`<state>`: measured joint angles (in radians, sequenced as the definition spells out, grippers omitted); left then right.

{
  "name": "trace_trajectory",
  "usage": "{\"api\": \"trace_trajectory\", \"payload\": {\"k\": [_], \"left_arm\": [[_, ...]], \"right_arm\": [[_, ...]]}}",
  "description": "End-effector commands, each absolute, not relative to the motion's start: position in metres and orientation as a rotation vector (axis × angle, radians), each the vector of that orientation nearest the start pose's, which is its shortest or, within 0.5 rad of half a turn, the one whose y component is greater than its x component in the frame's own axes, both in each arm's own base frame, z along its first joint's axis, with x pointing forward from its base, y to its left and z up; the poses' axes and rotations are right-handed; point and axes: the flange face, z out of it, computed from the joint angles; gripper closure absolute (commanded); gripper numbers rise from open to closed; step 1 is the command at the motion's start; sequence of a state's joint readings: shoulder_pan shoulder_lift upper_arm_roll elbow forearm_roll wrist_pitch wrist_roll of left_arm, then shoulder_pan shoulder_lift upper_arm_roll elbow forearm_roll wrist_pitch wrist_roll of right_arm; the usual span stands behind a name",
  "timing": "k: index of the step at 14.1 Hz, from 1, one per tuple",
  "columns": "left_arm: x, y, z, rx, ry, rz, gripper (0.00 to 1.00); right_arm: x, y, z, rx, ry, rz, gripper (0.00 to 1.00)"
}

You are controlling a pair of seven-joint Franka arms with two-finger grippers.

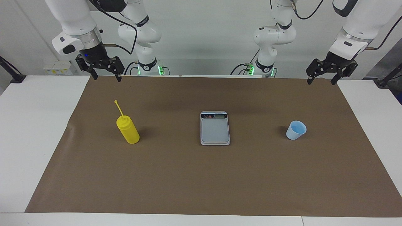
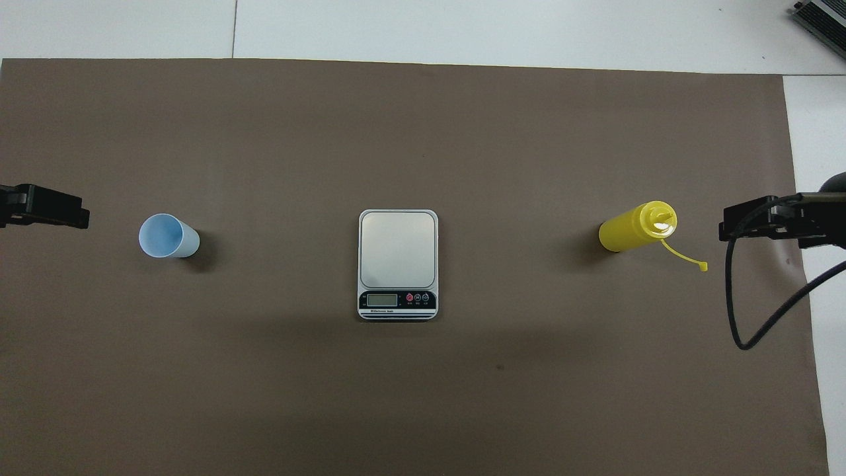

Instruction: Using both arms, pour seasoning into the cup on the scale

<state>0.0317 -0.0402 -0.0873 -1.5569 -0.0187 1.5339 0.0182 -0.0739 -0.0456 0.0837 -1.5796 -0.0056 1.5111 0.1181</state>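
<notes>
Overhead view gives us one brown paper sheet (image 2: 423, 396) on the white desk (image 1: 31, 125). Our two white arms wait, left end effector (image 1: 323, 80) and right end effector (image 1: 105, 75) both raised with fingers spread, empty. One silver-grey rectangular scale (image 1: 215, 128) sits centrally, likely reachable by both. One yellow plastic squeeze bottle (image 1: 128, 130) stands toward the right arm's end, one light blue tapered plastic cup (image 1: 296, 130) toward the left's.

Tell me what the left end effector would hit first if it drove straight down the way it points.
Likely only the brown mat near its robot-side edge. The open left end effector hangs there, well clear of the cup; depth is uncertain.
</notes>
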Motion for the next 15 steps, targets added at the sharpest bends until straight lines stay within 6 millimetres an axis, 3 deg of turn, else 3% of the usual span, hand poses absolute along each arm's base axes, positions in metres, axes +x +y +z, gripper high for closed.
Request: {"api": "trace_trajectory", "payload": {"k": [1, 15], "left_arm": [[0.5354, -0.0358, 0.6515, -3.151, 0.110, -0.040, 0.00], [0.5317, -0.0416, 0.6453, -3.151, 0.107, -0.038, 0.00]], "right_arm": [[0.5276, 0.0027, 0.6409, -3.152, 0.168, 0.016, 0.00], [0.5276, 0.0027, 0.6409, -3.152, 0.168, 0.016, 0.00]]}}
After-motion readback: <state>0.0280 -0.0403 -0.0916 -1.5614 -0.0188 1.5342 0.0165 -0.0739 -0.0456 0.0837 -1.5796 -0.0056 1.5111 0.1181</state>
